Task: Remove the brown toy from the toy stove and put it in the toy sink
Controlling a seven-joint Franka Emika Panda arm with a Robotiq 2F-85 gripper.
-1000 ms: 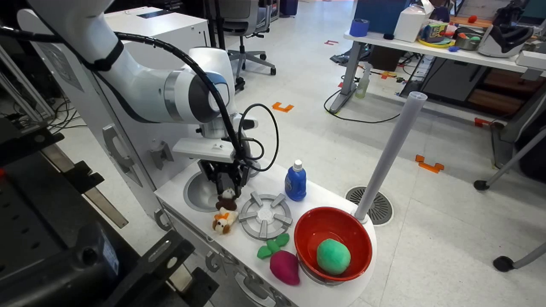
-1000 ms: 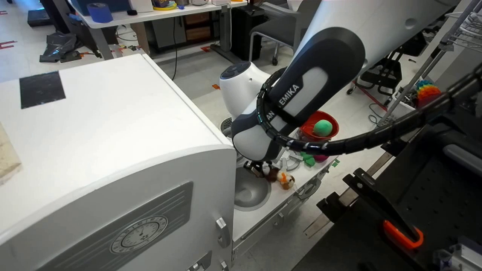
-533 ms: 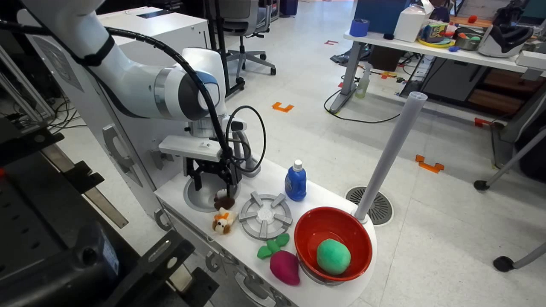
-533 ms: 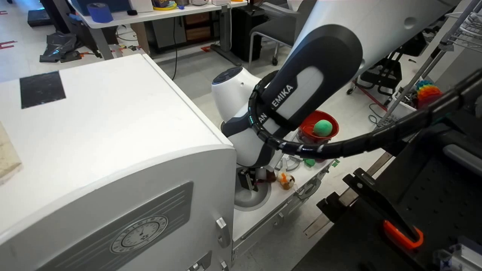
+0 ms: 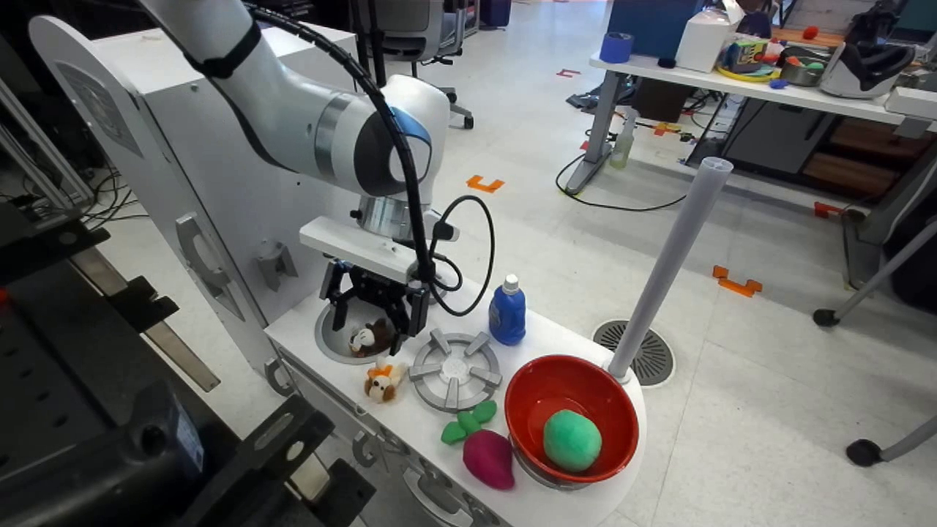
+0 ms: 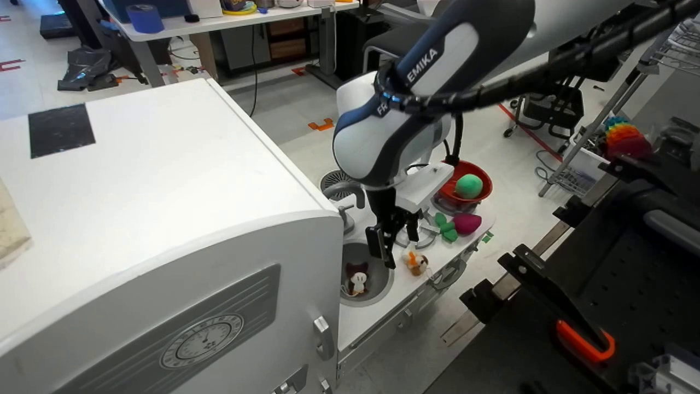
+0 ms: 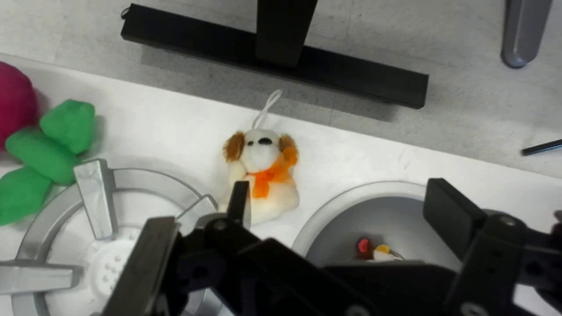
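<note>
The small dark-brown, pale-faced plush toy (image 6: 357,279) lies inside the round grey toy sink (image 5: 331,342), so the transfer looks done. Above the sink hangs the black two-fingered gripper (image 7: 340,204), its fingers spread wide with nothing between them. The toy should be light and soft: it would likely squash under the fingers, slip little thanks to its fuzz, and hardly break. Should it need lifting out, a gentle squeeze across the brown body seems best, clear of the sink's curved wall. Just beside the sink, the cream, orange-scarfed plush dog (image 7: 276,195) probably handles much the same.
</note>
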